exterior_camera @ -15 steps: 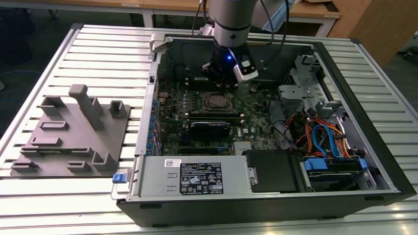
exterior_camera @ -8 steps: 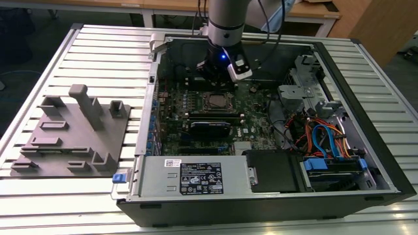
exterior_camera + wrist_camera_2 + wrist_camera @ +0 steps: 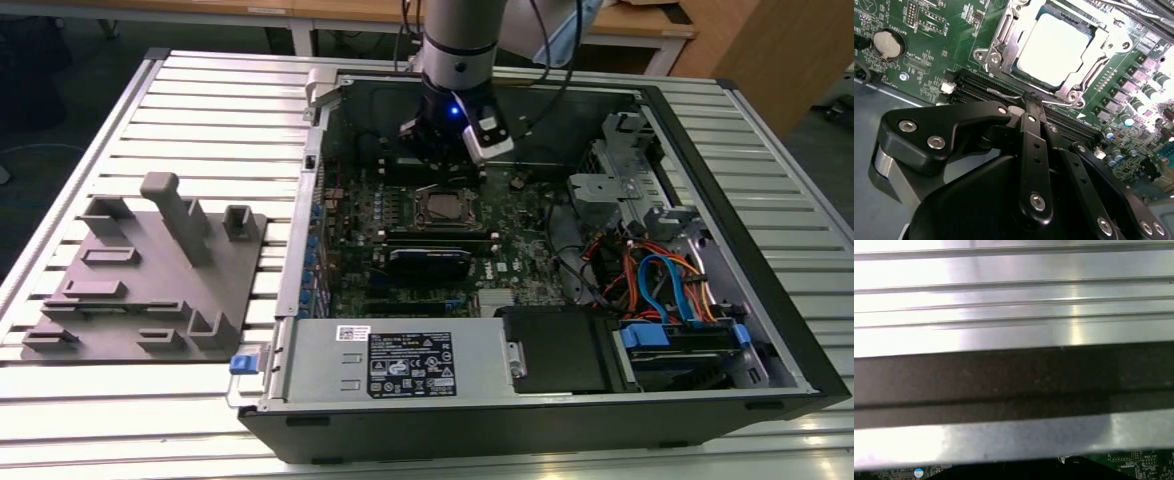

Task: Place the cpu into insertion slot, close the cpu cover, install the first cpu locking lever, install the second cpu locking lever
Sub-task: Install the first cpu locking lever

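Gripper nearest lens in second wrist view, black fingers pressed together, holding nothing. Tip just beside insertion slot, at thin locking lever. Cpu seated in slot, cpu cover down around it. Judgement: keep tip low, push lever sideways under hook.

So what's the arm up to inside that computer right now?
Gripper shut, empty, beside the socket. Cpu seated, cpu cover down over it. Nothing blocking.
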### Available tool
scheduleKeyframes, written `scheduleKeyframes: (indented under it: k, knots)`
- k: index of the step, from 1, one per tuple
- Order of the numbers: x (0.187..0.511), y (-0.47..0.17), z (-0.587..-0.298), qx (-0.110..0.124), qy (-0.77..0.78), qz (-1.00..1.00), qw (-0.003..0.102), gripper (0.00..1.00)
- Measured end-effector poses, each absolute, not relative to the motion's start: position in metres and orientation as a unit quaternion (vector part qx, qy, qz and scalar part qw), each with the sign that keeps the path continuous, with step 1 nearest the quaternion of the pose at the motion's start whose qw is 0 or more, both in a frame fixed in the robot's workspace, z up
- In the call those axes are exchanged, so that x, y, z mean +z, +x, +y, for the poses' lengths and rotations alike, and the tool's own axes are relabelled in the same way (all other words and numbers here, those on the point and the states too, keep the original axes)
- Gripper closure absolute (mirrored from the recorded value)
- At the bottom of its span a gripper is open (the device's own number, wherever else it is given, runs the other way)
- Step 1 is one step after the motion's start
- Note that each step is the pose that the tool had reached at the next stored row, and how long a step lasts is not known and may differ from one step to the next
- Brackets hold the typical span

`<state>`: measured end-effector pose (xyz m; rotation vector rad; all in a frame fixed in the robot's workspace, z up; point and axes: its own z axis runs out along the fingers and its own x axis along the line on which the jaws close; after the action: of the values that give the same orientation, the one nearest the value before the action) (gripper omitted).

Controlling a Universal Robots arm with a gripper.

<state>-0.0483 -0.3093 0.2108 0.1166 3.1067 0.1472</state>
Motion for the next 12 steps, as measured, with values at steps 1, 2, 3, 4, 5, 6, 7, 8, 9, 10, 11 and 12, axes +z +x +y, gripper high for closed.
scheduleKeyframes:
  k: [1, 2, 3, 4, 5, 6, 7, 8, 9, 10, 11, 12]
  knots:
    - [0.2110, -0.0483, -0.3093, 0.048, 0.037, 0.998, 0.015, 0.90]
    - [0.2111, -0.0483, -0.3091, 0.048, 0.037, 0.998, 0.015, 0.90]
    - [0.2112, -0.0482, -0.3090, 0.048, 0.037, 0.998, 0.015, 0.90]
    - [0.2113, -0.0481, -0.3088, 0.048, 0.037, 0.998, 0.015, 0.90]
    - [0.2113, -0.0481, -0.3087, 0.049, 0.037, 0.998, 0.015, 0.90]
    - [0.2113, -0.0479, -0.3086, 0.049, 0.037, 0.998, 0.015, 0.90]
    - [0.2113, -0.0475, -0.3085, 0.049, 0.037, 0.998, 0.015, 0.90]
    - [0.2113, -0.0468, -0.3084, 0.049, 0.037, 0.998, 0.014, 0.90]
    - [0.2113, -0.0459, -0.3082, 0.049, 0.037, 0.998, 0.014, 0.90]
    - [0.2113, -0.0451, -0.3081, 0.049, 0.037, 0.998, 0.014, 0.90]
    - [0.2113, -0.0443, -0.3080, 0.049, 0.037, 0.998, 0.014, 0.90]
    - [0.2113, -0.0437, -0.3080, 0.050, 0.037, 0.998, 0.015, 0.90]
